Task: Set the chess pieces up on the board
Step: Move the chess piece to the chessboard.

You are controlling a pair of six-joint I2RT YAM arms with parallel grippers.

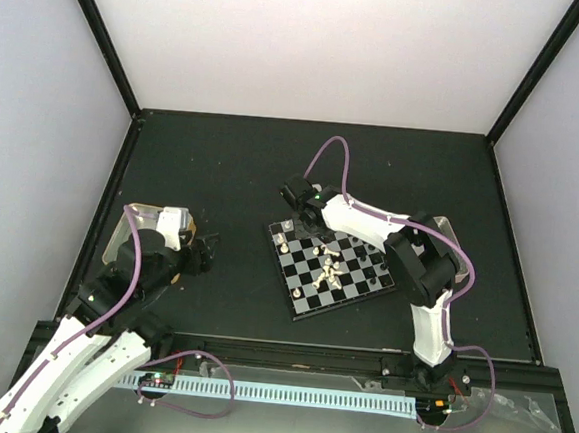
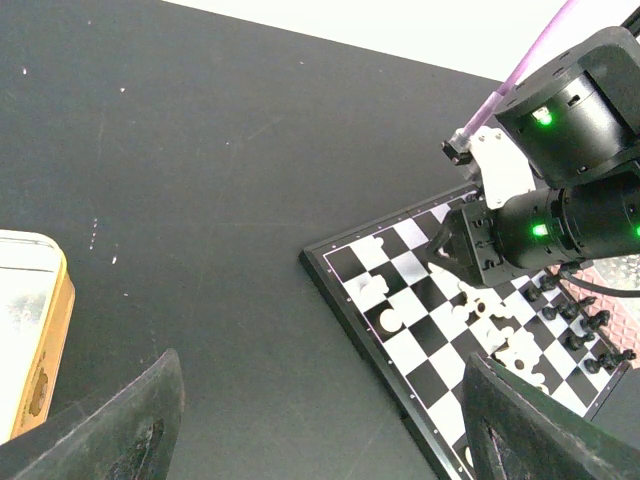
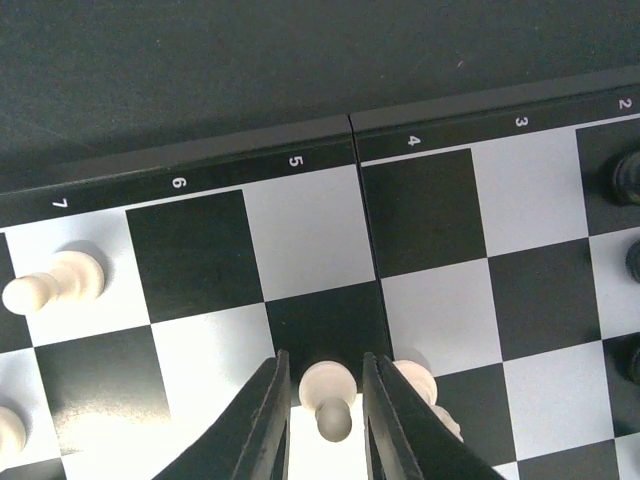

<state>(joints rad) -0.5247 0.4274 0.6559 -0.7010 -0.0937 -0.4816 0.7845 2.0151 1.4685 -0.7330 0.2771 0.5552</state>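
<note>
Right fingers (image 3: pixel 262 428) are drawn in narrow and pinched on a white pawn (image 3: pixel 327 392), one pad on each side of its base, right over a black square in the column marked 5! Just beside the right-hand finger sits another white piece (image 3: pixel 418 384), close enough that I cannot tell whether they touch. Out to the left, a second white pawn (image 3: pixel 55 284) stands upright on a pale square under the 7, and at the right edge of the wrist view a few black pieces (image 3: pixel 627 177) stand in the column marked 2. From above, the right arm reaches across the board (image 1: pixel 297 305), its wrist over the far left corner. A heap of white pieces (image 1: pixel 330 270) lies jumbled in the middle of the board, some toppled, while the black ones (image 1: pixel 372 253) cluster along the right side. The board itself sits at a slant on the dark counter (image 1: pixel 223 166), a little right of centre. Over on the other side, the left fingers (image 2: pixel 120 425) stand spread wide with nothing between them, hovering above bare counter well apart from the board, looking across at its near corner (image 2: pixel 332 290) and at the right arm bent over it. Beside the left arm, at the left edge of the counter, lies a shallow tray (image 2: pixel 52 345) with a yellowish rim.
</note>
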